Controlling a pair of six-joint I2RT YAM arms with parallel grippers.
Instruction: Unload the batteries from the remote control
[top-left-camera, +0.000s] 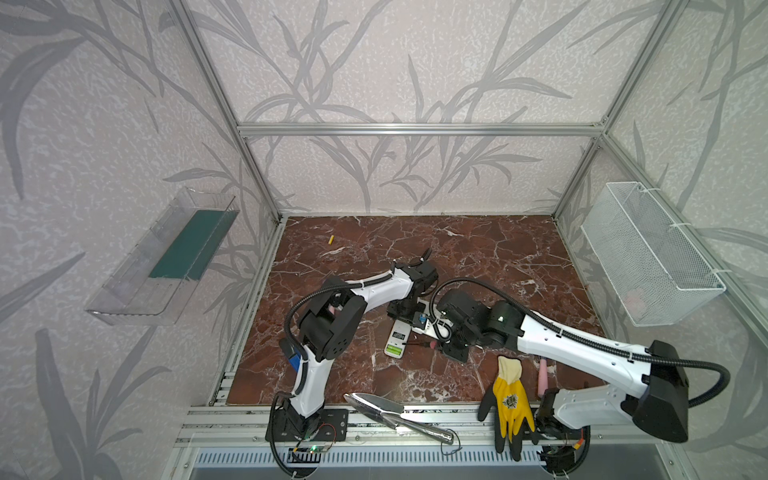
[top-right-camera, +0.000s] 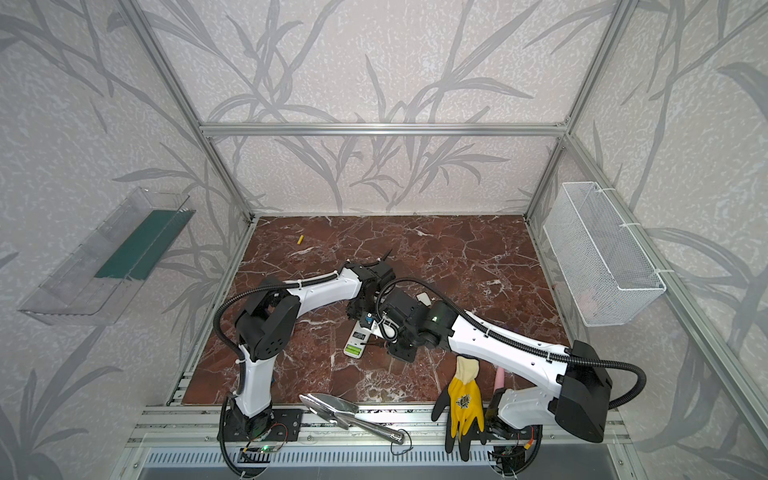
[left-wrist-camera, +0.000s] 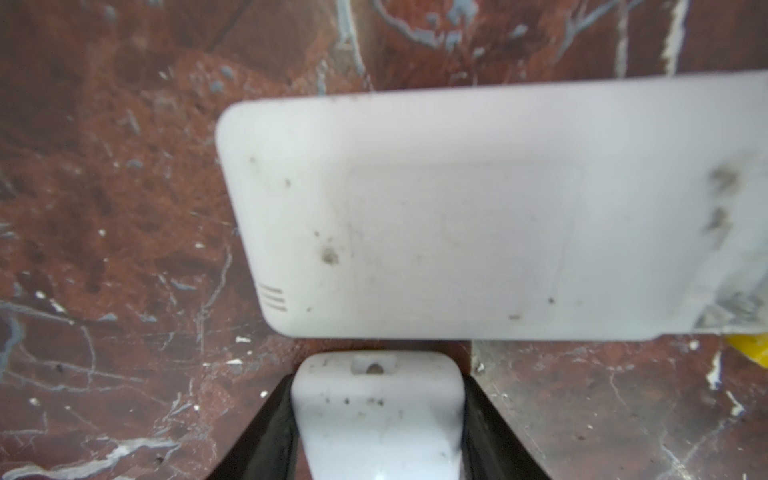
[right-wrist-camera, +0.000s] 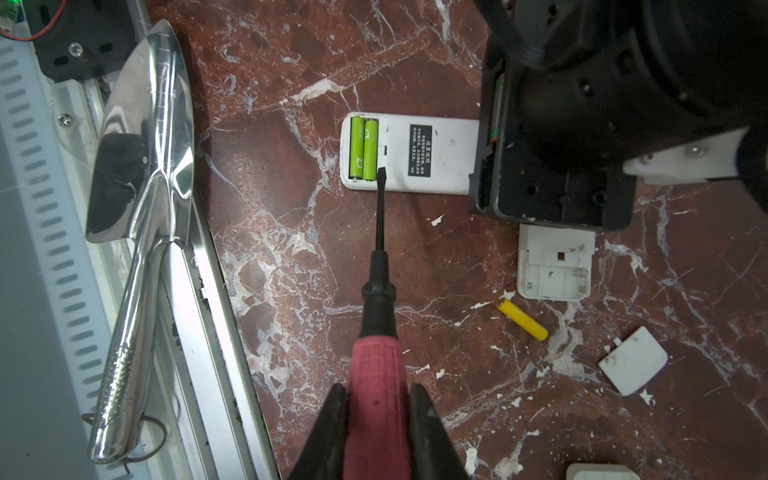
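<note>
The remote control (right-wrist-camera: 436, 153) lies back-up with its cover off, so its two lime green batteries (right-wrist-camera: 363, 147) sit exposed straight ahead of the right gripper (right-wrist-camera: 378, 390) — clenched on the pink-handled screwdriver (right-wrist-camera: 380, 249), whose tip rests at the bay's edge beside them, probably to pry. The left gripper (left-wrist-camera: 378, 380) straddles the remote control's far end, apparently steadying it — a yellow battery (right-wrist-camera: 521, 320) lies loose nearby.

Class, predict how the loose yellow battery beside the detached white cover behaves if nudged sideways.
A smooth cylinder lying flat, the yellow battery probably rolls. The polished marble table likely gives little grip, so it may travel far.
</note>
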